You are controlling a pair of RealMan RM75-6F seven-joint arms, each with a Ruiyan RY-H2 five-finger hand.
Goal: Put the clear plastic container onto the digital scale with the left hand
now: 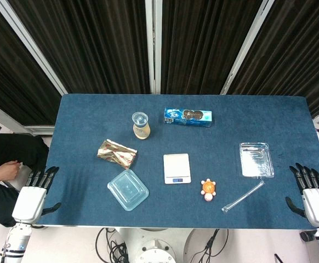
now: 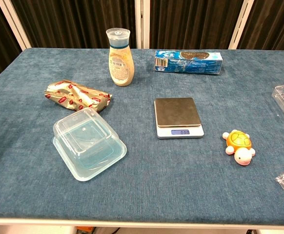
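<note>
The clear plastic container lies upside down on the blue table, front left of centre. The digital scale sits to its right with nothing on its plate. My left hand hangs at the table's left front edge, fingers apart, holding nothing, well left of the container. At the right front edge my right hand is likewise open. Neither hand shows in the chest view.
A crumpled foil snack bag lies just behind the container. Further back stand a dressing bottle and a blue cookie box. An orange toy turtle, a clear tube and a clear tray lie to the right.
</note>
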